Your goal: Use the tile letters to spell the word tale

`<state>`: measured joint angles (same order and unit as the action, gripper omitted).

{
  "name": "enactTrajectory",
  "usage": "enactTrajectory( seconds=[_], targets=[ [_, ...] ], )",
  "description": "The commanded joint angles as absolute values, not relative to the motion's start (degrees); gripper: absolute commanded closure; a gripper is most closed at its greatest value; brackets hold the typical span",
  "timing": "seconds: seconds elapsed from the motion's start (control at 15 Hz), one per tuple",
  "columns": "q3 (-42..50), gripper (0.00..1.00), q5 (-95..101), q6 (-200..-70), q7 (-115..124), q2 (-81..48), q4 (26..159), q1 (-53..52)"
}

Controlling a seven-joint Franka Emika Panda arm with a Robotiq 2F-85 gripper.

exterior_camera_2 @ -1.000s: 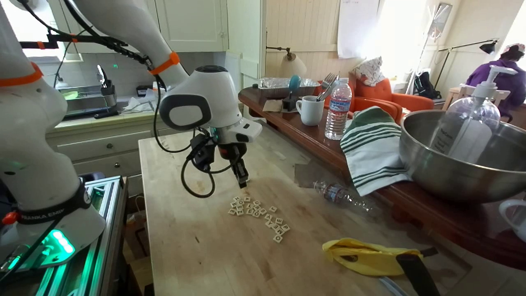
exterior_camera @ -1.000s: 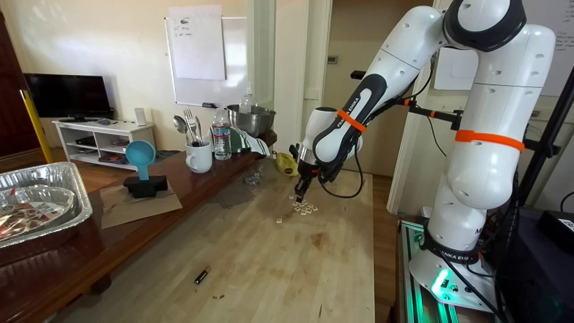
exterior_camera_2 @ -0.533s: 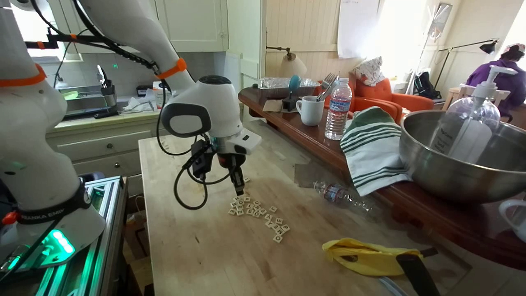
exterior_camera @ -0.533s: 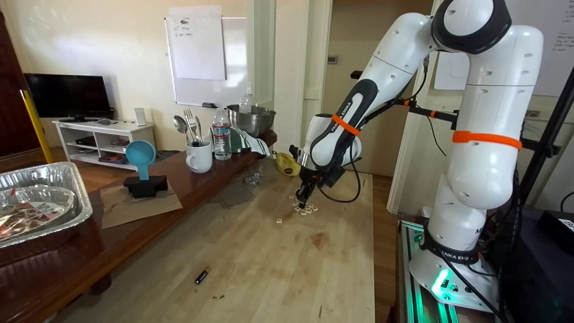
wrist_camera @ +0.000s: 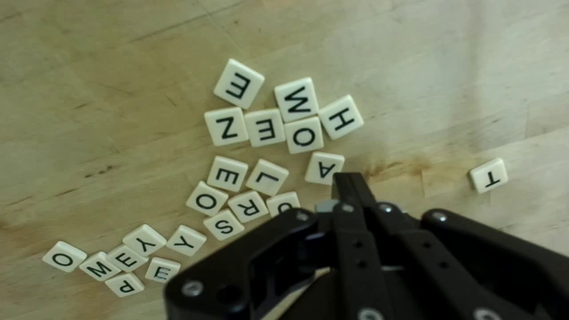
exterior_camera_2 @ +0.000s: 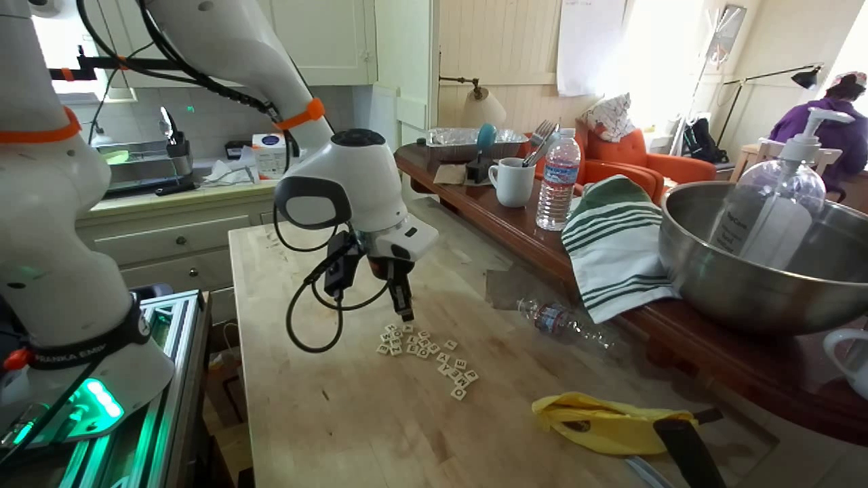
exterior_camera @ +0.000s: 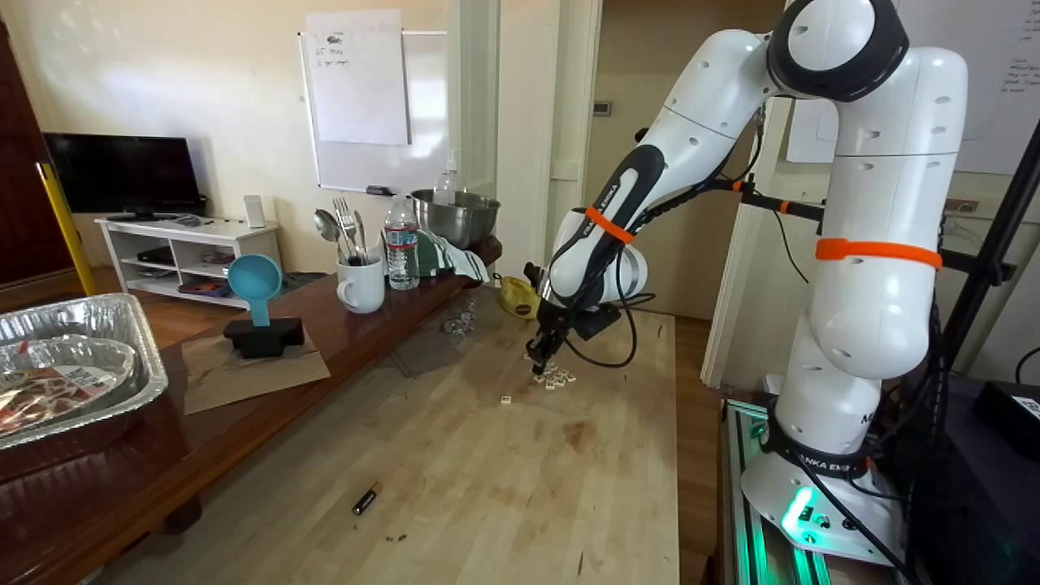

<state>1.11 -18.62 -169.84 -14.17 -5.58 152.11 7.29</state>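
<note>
Hand [wrist_camera: 348,177], fingers [wrist_camera: 342,189] together, near edge of A tile [wrist_camera: 324,168], roomy tabletop [wrist_camera: 426,133] toward T tile [wrist_camera: 489,175].

Wrist cam: close, facing down on pale cream square letter tiles [wrist_camera: 267,177], my black two-fingered gripper [wrist_camera: 349,175] at 5 o'clock. In an exterior view: farther back, facing along the long pale-wood table [exterior_camera: 504,479], my white jointed arm [exterior_camera: 881,195] at 3 o'clock. In an exterior view: nearer the tiles, white panelled cabinets [exterior_camera_2: 322,44] behind at 11 o'clock, arm at 9. Both exterior views share table, arm, tiles.
</note>
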Motion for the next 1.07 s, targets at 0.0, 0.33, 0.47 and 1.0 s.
enactTrajectory(
  seconds=[0.0, 0.33, 0.47, 1.0],
  targets=[
    [-0.36, 1.00, -22.78, -171.71, -17.00, -8.82, 150.34, 8.12],
    [0.11, 1.00, -22.10, -171.90, -16.11, -10.59, 149.65, 8.14],
    [-0.08, 1.00, -22.12, -171.74, -16.39, -10.87, 149.40, 8.25],
    [-5.56, 1.00, -23.11, -170.10, -28.03, -10.39, 149.88, 9.32]
  ],
)
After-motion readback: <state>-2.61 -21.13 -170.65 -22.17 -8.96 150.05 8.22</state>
